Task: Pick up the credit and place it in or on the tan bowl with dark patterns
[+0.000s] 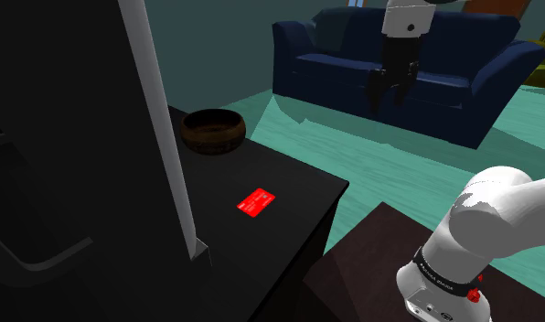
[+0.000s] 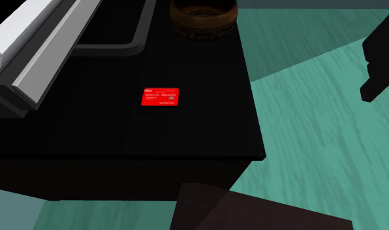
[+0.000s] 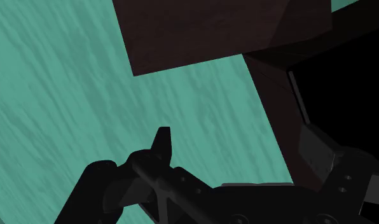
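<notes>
Claw (image 1: 390, 99) hangs over the teal wood-grain floor (image 1: 353, 155), off the black counter (image 1: 298, 183), its two black fingers standing apart with nothing between them. In the shoulder view it sits in front of a dark blue sofa (image 1: 472, 82), at about two o'clock from the thin red credit card (image 1: 257, 201). That card lies flat on the counter, touching nothing else, well inside the top yet nearer the edge that faces the floor; the counter's corner points out at three o'clock from it. The round brown bowl with dark patterns (image 1: 213, 131) stands upright on the same top at eleven o'clock from the card, well apart from it, with black surface showing between them. In the second exterior view the bowl is at one o'clock from the card and the claw's black shape at three o'clock, beyond the counter's edge and over the floor. A long pale grey bar (image 1: 161, 119) rises at nine o'clock from the card in the shoulder view. The dark brown box stand (image 1: 371, 265) sits at four o'clock, just beside the counter, under the white arm (image 1: 499, 215).
</notes>
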`<state>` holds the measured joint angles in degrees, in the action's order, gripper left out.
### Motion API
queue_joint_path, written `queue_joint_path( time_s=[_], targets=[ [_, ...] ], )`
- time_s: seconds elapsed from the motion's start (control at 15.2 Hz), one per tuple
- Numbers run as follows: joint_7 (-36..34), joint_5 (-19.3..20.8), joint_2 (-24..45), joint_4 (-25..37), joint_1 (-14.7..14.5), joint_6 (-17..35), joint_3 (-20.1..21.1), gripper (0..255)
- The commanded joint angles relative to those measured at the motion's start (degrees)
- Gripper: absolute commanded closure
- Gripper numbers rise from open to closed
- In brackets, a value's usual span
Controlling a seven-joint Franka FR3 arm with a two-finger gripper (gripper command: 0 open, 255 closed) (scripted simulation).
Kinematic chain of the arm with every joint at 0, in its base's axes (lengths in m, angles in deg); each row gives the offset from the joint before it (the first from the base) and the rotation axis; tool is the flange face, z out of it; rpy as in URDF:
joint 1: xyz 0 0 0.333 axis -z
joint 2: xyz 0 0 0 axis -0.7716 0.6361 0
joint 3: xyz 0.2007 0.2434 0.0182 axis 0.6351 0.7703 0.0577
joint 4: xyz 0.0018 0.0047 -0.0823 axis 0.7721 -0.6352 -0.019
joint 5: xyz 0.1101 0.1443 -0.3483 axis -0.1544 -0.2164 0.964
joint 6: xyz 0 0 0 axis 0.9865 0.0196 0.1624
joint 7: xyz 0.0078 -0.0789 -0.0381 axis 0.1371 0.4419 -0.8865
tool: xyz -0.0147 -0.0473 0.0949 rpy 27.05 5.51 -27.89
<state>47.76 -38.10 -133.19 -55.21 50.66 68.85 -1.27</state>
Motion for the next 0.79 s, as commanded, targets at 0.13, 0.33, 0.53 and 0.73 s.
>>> queue_joint_path(
  time_s=[0.13, 0.33, 0.53, 0.73],
  targets=[
    [-5.17, -3.37, -0.23, -1.87, 0.46, 0.13, 1.78, 0],
    [-12.87, -8.75, -0.17, -4.34, 1.02, 0.87, 4.56, 0],
    [-20.47, -14.41, 0.45, -6.40, 1.39, 2.33, 7.45, 0],
    [-27.89, -20.21, 1.68, -8.02, 1.58, 4.56, 10.40, 0]
  ],
)
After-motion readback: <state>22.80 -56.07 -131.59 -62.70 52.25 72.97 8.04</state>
